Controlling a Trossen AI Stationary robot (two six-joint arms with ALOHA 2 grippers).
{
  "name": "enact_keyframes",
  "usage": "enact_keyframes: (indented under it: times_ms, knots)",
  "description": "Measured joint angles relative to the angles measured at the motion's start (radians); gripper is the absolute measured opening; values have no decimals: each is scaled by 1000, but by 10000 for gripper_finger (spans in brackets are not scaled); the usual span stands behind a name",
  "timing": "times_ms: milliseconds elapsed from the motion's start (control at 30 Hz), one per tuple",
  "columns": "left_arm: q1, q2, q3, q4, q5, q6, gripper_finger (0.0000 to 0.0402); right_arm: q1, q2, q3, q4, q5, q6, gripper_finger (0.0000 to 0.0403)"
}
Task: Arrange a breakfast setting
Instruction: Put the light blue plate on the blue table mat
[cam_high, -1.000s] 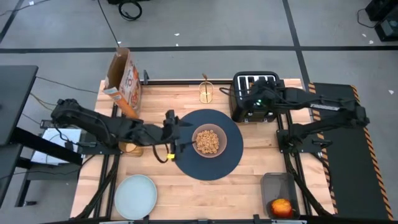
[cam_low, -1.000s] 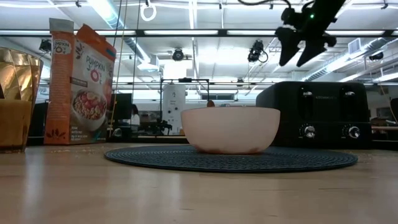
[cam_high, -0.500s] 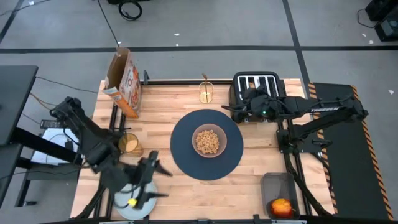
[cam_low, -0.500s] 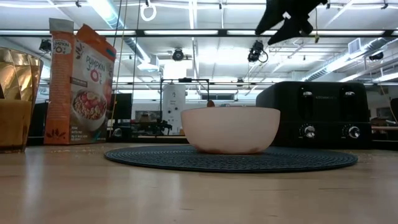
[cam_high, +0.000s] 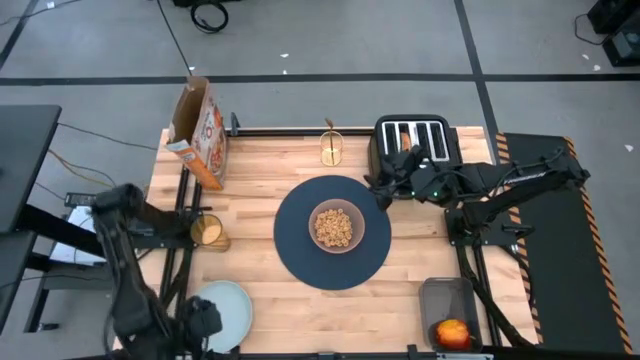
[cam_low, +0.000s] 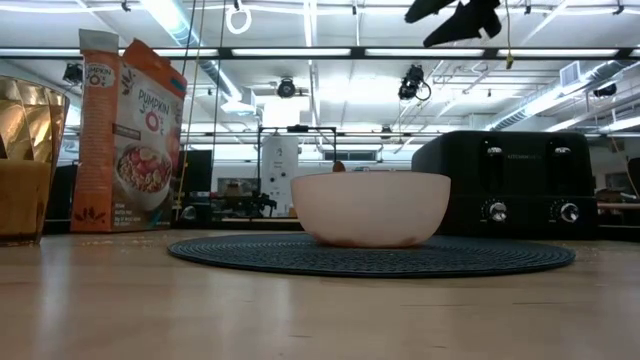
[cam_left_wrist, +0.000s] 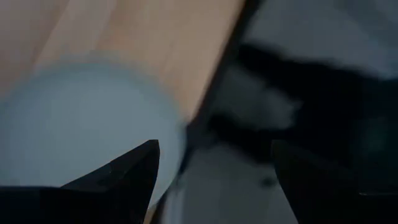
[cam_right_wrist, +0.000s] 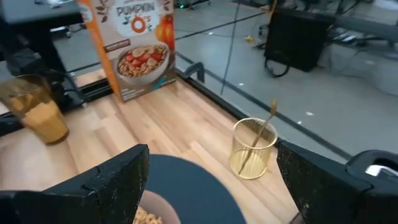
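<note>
The tan bowl (cam_high: 335, 227) with cereal stands on the dark-blue placemat (cam_high: 300, 262) at mid-table. The pale-blue plate (cam_high: 228, 308) lies at the near left. My left gripper (cam_high: 203, 322) is open above the plate's left edge (cam_left_wrist: 81, 124), touching nothing. My right gripper (cam_high: 384, 186) is open and high in the air (cam_low: 455, 14), between the black toaster (cam_high: 412, 150) and the placemat's far right edge. The amber cup (cam_high: 208, 231) stands left of the placemat. The gold spoon (cam_right_wrist: 266, 124) stands in a gold wire holder (cam_high: 332, 148). A brown toast (cam_high: 401, 140) sticks out of a toaster slot. The red apple (cam_high: 452, 333) lies in a grey bin.
The orange cereal box (cam_high: 198, 130) stands at the far left corner. The grey bin (cam_high: 448, 305) sits at the near right corner. Bare wood shows between the plate and the bin, along the near edge.
My left gripper has swung from beside the bowl toward the table's near left corner and now hangs over the plate. My right gripper has gone from above the toaster toward the placemat's far right edge, and has risen and tipped.
</note>
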Motion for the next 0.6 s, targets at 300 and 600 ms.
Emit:
enact_keyframes:
  times_ms: [300, 600]
  knots:
    - [10, 237, -2, 94, 82, 42, 275, 91, 12, 0, 3, 95, 25, 355]
    - [51, 370, -2, 92, 72, 47, 241, 178, 20, 0, 16, 96, 55, 355]
